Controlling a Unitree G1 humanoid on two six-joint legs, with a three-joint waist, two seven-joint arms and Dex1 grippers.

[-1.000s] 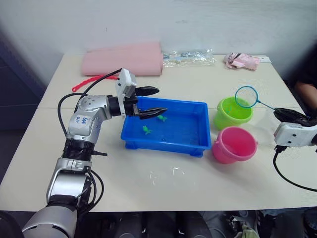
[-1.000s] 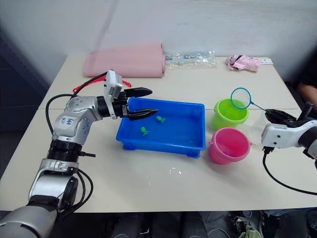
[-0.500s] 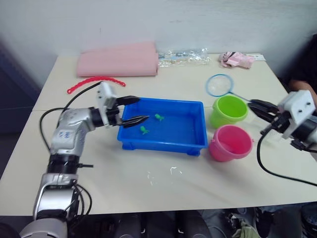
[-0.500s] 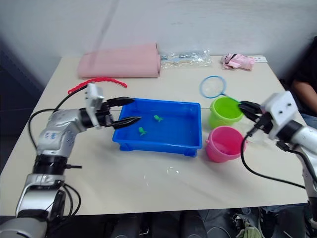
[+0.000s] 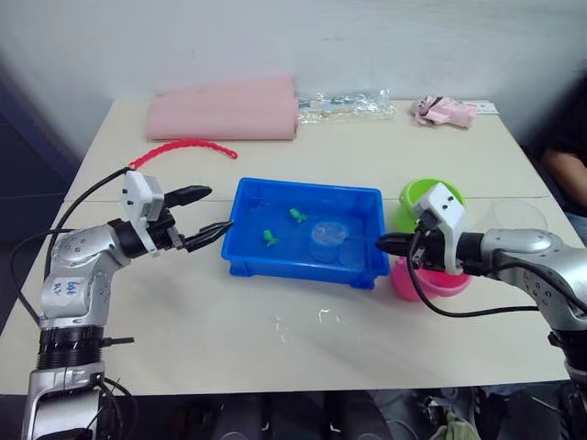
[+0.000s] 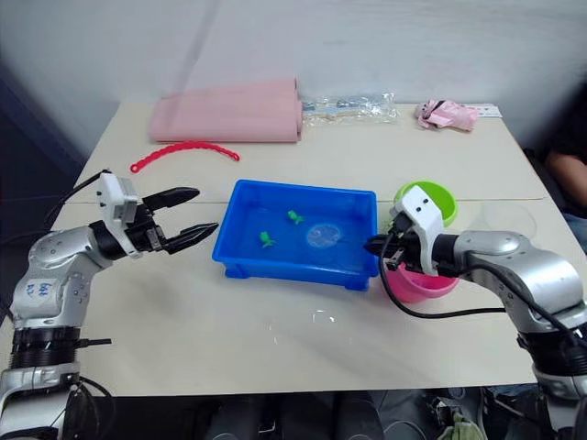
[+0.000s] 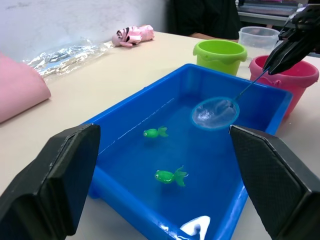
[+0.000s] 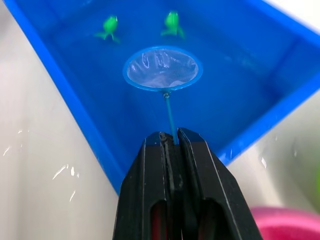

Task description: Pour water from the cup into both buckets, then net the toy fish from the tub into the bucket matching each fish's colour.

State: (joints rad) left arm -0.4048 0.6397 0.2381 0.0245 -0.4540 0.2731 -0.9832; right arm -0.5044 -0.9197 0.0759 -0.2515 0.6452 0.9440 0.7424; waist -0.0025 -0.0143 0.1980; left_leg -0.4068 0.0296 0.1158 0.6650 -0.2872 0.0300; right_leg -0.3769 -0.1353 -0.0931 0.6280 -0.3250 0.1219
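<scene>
Net (image 8: 162, 68) sits dipped mid-tub (image 5: 252, 252), right gripper (image 8: 171, 141) fingers clenched on its handle, two green fish (image 5: 298, 216) at its 9–10 o'clock uncaught, left gripper (image 5: 207, 214) fingers released at tub's 9 o'clock; netting barely begun.

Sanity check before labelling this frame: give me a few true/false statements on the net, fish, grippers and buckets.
1. The right gripper is shut on the net's handle. True.
2. The net hoop hangs over the green bucket. False: it is inside the blue tub.
3. Two green fish lie in the tub. True.
4. A fish is already in the net. False: the net looks empty.
5. The left gripper is shut on the tub's rim. False: it is open, beside the tub, touching nothing.
</scene>
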